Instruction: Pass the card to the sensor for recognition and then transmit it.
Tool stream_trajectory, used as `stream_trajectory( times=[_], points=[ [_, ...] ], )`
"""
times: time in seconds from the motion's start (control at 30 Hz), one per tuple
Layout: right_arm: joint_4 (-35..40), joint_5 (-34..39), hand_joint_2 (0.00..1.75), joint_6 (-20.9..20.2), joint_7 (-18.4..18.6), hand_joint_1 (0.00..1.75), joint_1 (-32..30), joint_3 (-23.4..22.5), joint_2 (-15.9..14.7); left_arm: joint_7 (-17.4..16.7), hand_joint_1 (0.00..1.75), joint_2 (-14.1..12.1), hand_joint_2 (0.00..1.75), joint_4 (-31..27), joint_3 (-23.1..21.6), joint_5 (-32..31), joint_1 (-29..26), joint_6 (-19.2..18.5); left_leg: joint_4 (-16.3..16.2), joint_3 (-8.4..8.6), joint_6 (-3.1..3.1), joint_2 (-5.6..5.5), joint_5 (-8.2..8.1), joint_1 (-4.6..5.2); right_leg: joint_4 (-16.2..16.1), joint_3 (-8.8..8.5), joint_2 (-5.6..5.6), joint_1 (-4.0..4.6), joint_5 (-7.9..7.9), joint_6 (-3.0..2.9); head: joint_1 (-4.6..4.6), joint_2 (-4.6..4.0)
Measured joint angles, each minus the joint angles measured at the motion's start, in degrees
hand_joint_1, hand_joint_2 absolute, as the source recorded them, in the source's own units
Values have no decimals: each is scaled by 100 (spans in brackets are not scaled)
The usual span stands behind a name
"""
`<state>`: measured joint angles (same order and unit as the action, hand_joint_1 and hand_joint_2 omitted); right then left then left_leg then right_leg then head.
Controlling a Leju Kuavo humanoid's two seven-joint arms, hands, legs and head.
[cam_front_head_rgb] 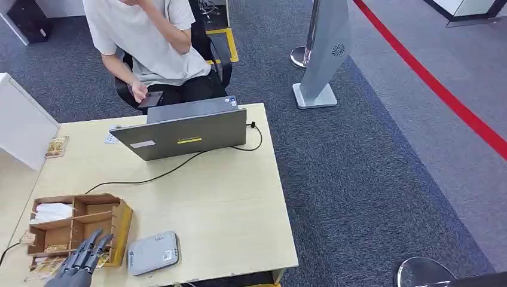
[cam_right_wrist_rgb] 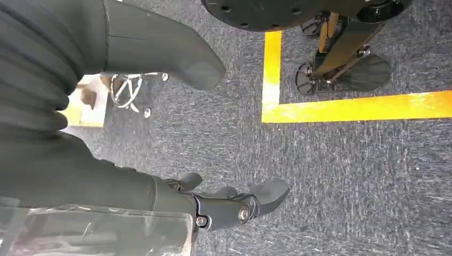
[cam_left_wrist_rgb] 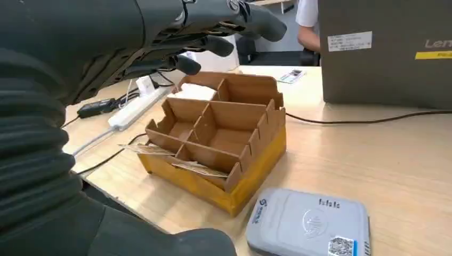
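A grey card sensor [cam_front_head_rgb: 153,253] lies flat near the table's front edge, just right of a divided cardboard box [cam_front_head_rgb: 119,224]. My left hand [cam_front_head_rgb: 84,258] hovers over the box's near edge, fingers spread and holding nothing. In the left wrist view the hand [cam_left_wrist_rgb: 160,37] stretches above the box [cam_left_wrist_rgb: 256,160], where thin cards [cam_left_wrist_rgb: 197,168] lie across the nearest compartments, and the sensor [cam_left_wrist_rgb: 309,224] is beside it. My right hand [cam_right_wrist_rgb: 122,186] hangs over grey carpet with its fingers apart and nothing in them.
An open laptop [cam_front_head_rgb: 185,134] stands mid-table, its black cable [cam_front_head_rgb: 179,167] trailing toward the box. A person [cam_front_head_rgb: 149,42] sits behind the table. A white power strip [cam_left_wrist_rgb: 138,104] lies beyond the box. A white panel [cam_front_head_rgb: 21,119] stands at the left.
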<state>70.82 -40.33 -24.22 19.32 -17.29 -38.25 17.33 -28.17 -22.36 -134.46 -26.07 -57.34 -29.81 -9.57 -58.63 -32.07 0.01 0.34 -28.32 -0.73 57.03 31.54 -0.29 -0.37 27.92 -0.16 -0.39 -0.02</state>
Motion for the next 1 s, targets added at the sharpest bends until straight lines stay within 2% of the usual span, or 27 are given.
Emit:
stream_trajectory(
  times=[0.07, 0.17, 0.2, 0.23, 0.27, 0.33, 0.43, 0.53, 0.67, 0.87, 1.0],
  points=[
    [0, 13, 175, 6, -2, 0, -10, 11, 0, 321, 0, 282, 175, 100, 180, -446, -58, -9, 0, 0, 0, 0, 0, 1, 0, 0, 0, 0, 0, 0, -2, 0],
    [22, 112, 175, 42, 55, 0, -46, 83, 0, 1341, 0, 1070, 175, 262, 794, -1395, -96, -18, 0, 0, 1, 0, 0, 2, 0, 0, 0, -1, 0, 1, 0, 0],
    [26, 127, 175, 48, 68, 0, -63, 103, 0, 1534, 0, 1269, 175, 289, 932, -1544, -94, -11, 0, 0, 2, 0, -1, 3, 0, 0, 0, -1, 0, 1, 0, 0],
    [33, 158, 175, 57, 96, 0, -75, 155, 0, 2064, 0, 1747, 175, 369, 1343, -1908, -91, 2, -1, 1, 3, 0, -2, 4, -1, -1, 0, -1, -1, 1, 0, 0],
    [35, 168, 175, 57, 107, 0, -87, 179, 0, 2377, 0, 2014, 175, 424, 1627, -2092, -91, 2, -1, 1, 5, 1, -3, 4, -1, 0, 0, -2, -1, 1, 0, 0],
    [57, 155, 175, 41, 107, 0, -113, 223, 0, 2765, 0, 2608, 175, 520, 2147, -2332, -69, -9, -1, 1, 10, 1, -6, 4, -1, 0, 0, -2, -1, 2, 0, 0],
    [83, 151, 175, 9, 109, 0, -126, 277, 0, 3114, 0, 3284, 175, 653, 2858, -2498, -53, -11, -2, 3, 10, 1, -6, 4, -1, 0, 0, -2, -1, 2, -2, 0],
    [98, 151, 175, -4, 109, 0, -128, 295, 0, 3171, 0, 3659, 175, 754, 3279, -2517, -49, -13, -1, 3, 10, 0, -6, 1, -1, 0, 0, -1, -1, 1, -2, 0],
    [129, 151, 175, -20, 109, 0, -136, 306, 0, 3115, 0, 3912, 175, 828, 3534, -2441, -52, -61, -1, 3, 10, 0, -6, 0, -1, 0, 0, -1, -1, 1, -2, 0],
    [175, 175, 175, -42, 144, 0, -159, 352, 0, 2955, 0, 4139, 175, 1044, 3844, -2279, -56, 46, -1, 2, 10, 0, -6, 1, -1, 0, 0, -1, 0, 1, 0, 0],
    [177, 142, 175, -68, 127, 0, -169, 376, 0, 3029, 0, 4207, 175, 1231, 3954, -2290, -7, 370, -1, 2, 10, -1, -6, 3, -1, 0, -1, -1, 0, 1, -2, 0]
  ],
)
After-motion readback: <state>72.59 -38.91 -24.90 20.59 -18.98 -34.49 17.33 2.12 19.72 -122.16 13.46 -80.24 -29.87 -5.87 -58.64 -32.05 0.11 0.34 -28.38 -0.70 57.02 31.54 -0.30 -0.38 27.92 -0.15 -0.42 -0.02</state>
